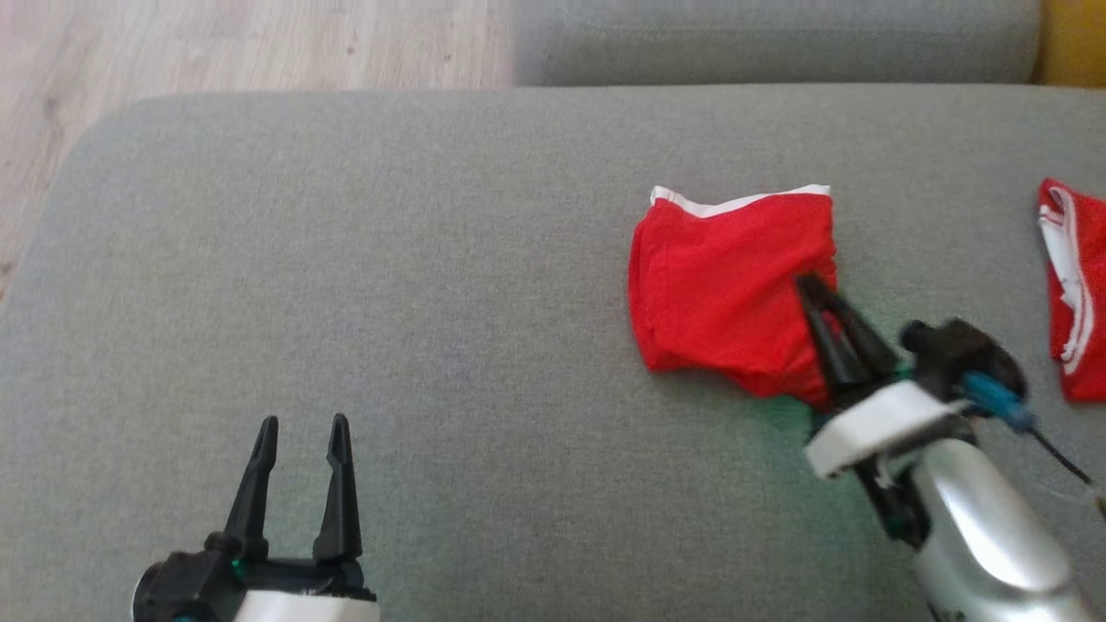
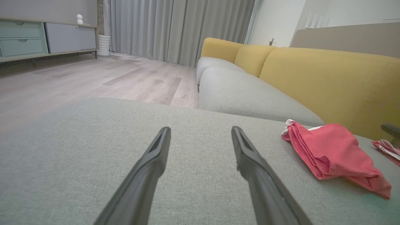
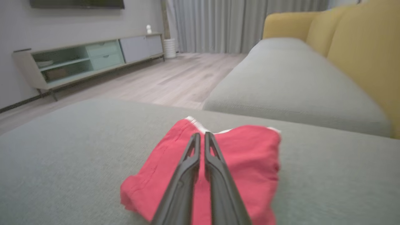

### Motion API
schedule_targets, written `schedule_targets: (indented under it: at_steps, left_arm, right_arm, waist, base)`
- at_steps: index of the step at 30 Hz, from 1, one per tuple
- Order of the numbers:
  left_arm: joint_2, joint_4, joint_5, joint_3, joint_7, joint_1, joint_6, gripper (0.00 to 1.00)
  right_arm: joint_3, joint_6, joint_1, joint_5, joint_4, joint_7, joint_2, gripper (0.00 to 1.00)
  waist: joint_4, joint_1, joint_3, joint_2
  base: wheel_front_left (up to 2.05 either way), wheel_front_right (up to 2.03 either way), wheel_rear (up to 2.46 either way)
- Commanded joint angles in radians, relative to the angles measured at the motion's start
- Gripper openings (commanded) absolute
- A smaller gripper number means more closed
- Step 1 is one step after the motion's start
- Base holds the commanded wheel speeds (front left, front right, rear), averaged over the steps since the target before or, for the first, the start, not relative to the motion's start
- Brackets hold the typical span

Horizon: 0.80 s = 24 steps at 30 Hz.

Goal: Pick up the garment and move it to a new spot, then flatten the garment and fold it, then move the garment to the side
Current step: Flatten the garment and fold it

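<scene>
The garment [image 1: 726, 285] is red with a white band along its far edge. It lies folded in a loose square on the grey seat cushion [image 1: 346, 259], right of centre. My right gripper [image 1: 810, 283] is shut, and its fingertips rest over the garment's near right part. In the right wrist view the two fingers [image 3: 187, 175] run side by side above the red cloth [image 3: 247, 156], with a little cloth visible between them. My left gripper [image 1: 302, 422] stands open at the lower left, well clear of the garment [image 2: 331, 150], with only bare cushion between its fingers [image 2: 147, 175].
A second red and white piece of clothing [image 1: 1076, 285] lies at the cushion's right edge. Another grey seat cushion [image 2: 243, 93] lies beyond, with yellow backrests [image 2: 328, 72] to the right. Wooden floor [image 1: 173, 43] lies past the cushion's far left edge.
</scene>
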Motion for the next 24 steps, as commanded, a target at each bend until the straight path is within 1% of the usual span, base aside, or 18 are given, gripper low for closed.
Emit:
schedule_targets:
  at_steps: [1,2,6,9,16,20,24]
  left_arm:
    - [-0.002,-0.016,0.012,0.040,-0.005,-0.014,-0.001,1.00]
    - [-0.002,-0.010,0.017,0.043,-0.005,-0.015,-0.003,1.00]
    - [-0.001,0.019,0.031,0.055,-0.005,-0.024,-0.009,1.00]
    - [0.006,0.042,0.035,0.058,-0.005,-0.029,-0.012,1.00]
    - [0.021,0.099,0.032,0.055,-0.005,-0.028,-0.016,1.00]
    - [0.032,0.130,0.027,0.046,-0.005,-0.033,-0.017,1.00]
    - [0.037,0.142,0.024,0.042,-0.005,-0.036,-0.017,1.00]
  right_arm:
    - [-0.040,0.007,0.035,-0.022,-0.070,-0.018,-0.003,0.74]
    - [-0.081,0.007,0.058,-0.038,-0.098,-0.020,-0.004,0.99]
    - [-0.217,0.007,0.156,-0.092,-0.191,-0.023,0.016,1.00]
    - [-0.276,0.007,0.220,-0.136,-0.230,-0.025,0.036,1.00]
    - [-0.354,0.007,0.327,-0.191,-0.264,-0.027,0.087,1.00]
    - [-0.380,0.007,0.364,-0.209,-0.290,-0.028,0.116,1.00]
    - [-0.388,0.007,0.376,-0.214,-0.295,-0.028,0.126,1.00]
  waist:
    - [-0.010,0.0001,-0.020,0.0000]
    - [-0.013,0.0001,-0.027,0.0000]
    - [-0.027,0.0001,-0.045,0.0000]
    - [-0.039,0.0001,-0.055,0.0000]
    - [-0.064,0.0001,-0.073,0.0000]
    - [-0.079,0.0001,-0.077,0.0000]
    - [-0.086,0.0001,-0.078,0.0000]
  base:
    - [0.00,0.00,0.00]
    - [0.00,0.00,0.00]
    - [0.00,0.00,0.00]
    - [0.00,0.00,0.00]
    - [0.00,0.00,0.00]
    - [0.00,0.00,0.00]
    - [0.00,0.00,0.00]
